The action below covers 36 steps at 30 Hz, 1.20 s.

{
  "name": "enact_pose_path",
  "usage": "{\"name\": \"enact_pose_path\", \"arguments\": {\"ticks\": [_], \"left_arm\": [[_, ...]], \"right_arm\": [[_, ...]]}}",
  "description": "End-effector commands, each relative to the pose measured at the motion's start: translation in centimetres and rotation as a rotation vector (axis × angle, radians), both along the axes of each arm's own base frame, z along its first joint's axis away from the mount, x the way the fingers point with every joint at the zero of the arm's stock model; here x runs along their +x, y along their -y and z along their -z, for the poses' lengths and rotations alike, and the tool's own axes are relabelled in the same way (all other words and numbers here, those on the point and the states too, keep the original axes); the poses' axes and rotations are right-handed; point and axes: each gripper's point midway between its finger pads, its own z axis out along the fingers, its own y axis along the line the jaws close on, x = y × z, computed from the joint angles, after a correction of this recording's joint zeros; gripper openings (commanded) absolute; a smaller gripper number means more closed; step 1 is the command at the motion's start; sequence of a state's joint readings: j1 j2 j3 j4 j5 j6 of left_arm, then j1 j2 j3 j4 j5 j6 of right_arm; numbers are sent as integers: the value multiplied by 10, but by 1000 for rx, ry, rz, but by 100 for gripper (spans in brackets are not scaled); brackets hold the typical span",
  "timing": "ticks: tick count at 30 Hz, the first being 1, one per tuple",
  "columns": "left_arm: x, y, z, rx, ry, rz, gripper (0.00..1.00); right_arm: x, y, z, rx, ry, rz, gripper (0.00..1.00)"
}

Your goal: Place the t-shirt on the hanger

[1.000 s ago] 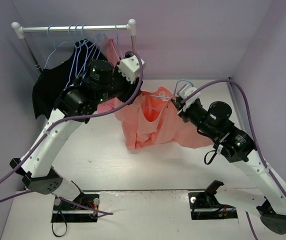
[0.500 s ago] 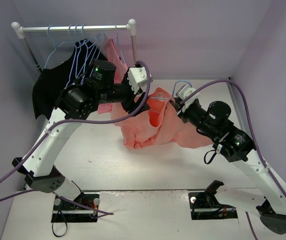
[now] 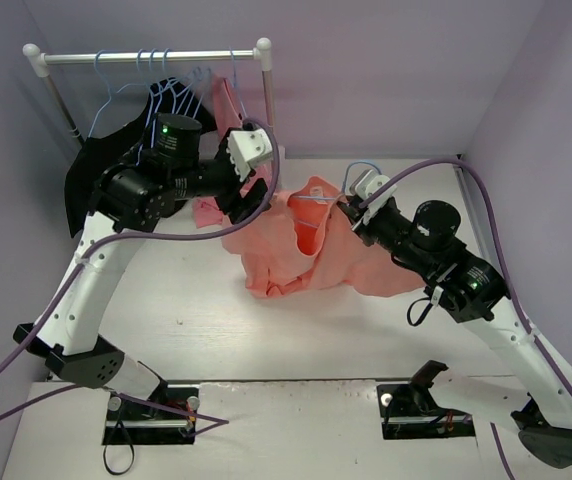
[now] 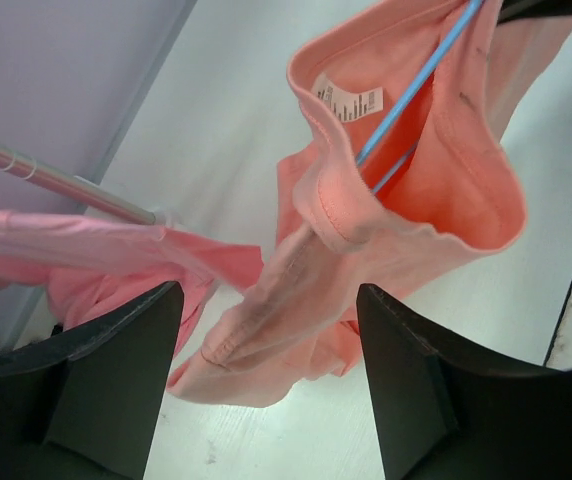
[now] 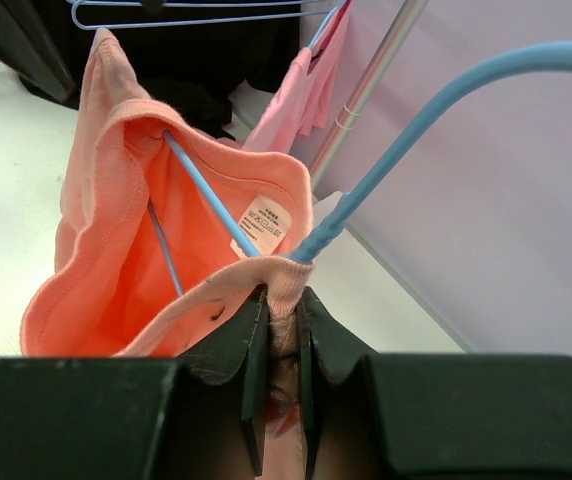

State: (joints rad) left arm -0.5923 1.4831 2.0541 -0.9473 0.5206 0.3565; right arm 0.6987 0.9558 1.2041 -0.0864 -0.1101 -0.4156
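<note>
Two grippers are seen in the overhead view. The left gripper [image 3: 249,203] is held just beside the upper left edge of the t-shirt [image 3: 306,250]. The right gripper [image 3: 346,208] is set at the collar, and the hook of the hanger [image 3: 363,167] projects behind it. The t-shirt is suspended between the arms over the table [image 3: 186,320], with its lower part bunched and sagging; whether it touches the surface cannot be told. Behind it, a black garment [image 3: 91,185] and a second pink garment [image 3: 224,100] are hung on the rack bar [image 3: 146,58]. In the left wrist view, the left gripper's fingers [image 4: 116,370] are spread wide and nothing is gripped. The t-shirt hangs beyond them, and the blue wire is passed through the neck opening beside the label [image 4: 348,100]. In the right wrist view, the right gripper's jaws are closed tightly on the collar hem, and the hanger's neck rises from the same pinch; whether the wire itself is clamped cannot be told. The cloth is judged light, limp and liable to slide off thin, smooth wire, so no stiffness is to be expected from it. A hold is best taken on the doubled collar hem or a shoulder seam, where the cloth is thickest, and the shoulder is then to be drawn over the hanger's arm.
</note>
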Motion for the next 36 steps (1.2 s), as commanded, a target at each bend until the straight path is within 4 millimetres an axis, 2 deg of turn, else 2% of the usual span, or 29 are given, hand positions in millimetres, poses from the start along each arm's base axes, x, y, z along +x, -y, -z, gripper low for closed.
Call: {"name": "enact_pose_path", "arguments": {"ticks": [1, 5, 12, 15, 18, 19, 23, 28, 33, 36], "left_arm": [[-4, 13, 1, 15, 40, 135, 63], [-6, 19, 9, 24, 16, 181, 60], [12, 21, 18, 63, 27, 152, 55], [16, 19, 18, 81, 49, 140, 47], [16, 14, 26, 112, 57, 138, 32], [16, 13, 26, 115, 62, 134, 30], [14, 3, 46, 166, 40, 117, 29], [15, -7, 57, 193, 23, 94, 28], [18, -14, 58, 200, 28, 69, 28], [17, -13, 50, 185, 43, 75, 28]], "right_arm": [[1, -5, -38, 102, 100, -22, 0], [0, -5, -39, 105, 98, -26, 0], [0, -11, -36, 106, 82, -48, 0], [0, -12, -36, 110, 80, -53, 0], [0, -11, -36, 110, 80, -49, 0], [0, -10, -36, 109, 81, -48, 0], [-1, -10, -36, 110, 81, -48, 0], [-1, -12, -37, 110, 82, -58, 0], [-2, -13, -40, 115, 85, -63, 0], [-3, -13, -39, 115, 81, -68, 0]]}}
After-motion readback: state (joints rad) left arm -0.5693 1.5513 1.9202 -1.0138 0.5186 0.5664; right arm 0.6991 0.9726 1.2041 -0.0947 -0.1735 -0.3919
